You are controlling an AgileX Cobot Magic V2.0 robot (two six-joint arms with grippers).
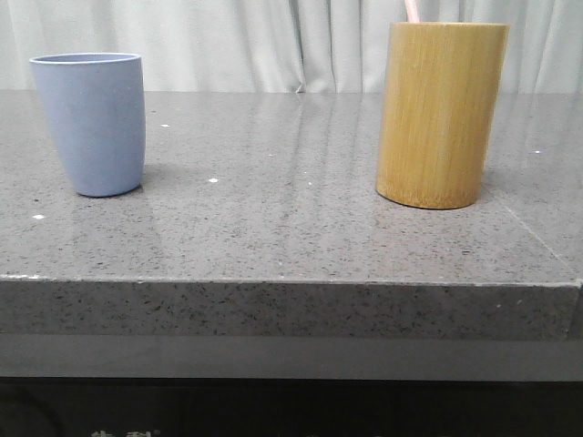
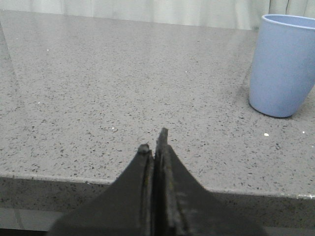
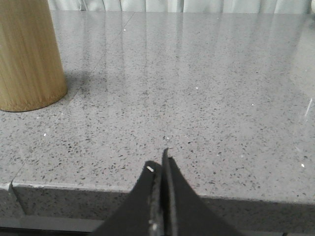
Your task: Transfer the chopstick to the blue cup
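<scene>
Grey speckled stone counter (image 1: pixel 273 228) carries the blue cup (image 1: pixel 89 123) at the left and a bamboo holder (image 1: pixel 440 114) well apart at the right, the chopstick (image 1: pixel 412 11) poking just above the holder's rim. Both the left gripper (image 2: pixel 155 142) and right gripper (image 3: pixel 160 164) sit clenched on nothing near the counter's edge, so the transfer looks unstarted: grasping, lifting and dropping into the cup all remain

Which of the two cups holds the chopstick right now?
The bamboo cylinder on the right: the pink chopstick pokes above its rim. Nothing rises above the blue cup on the left.
</scene>
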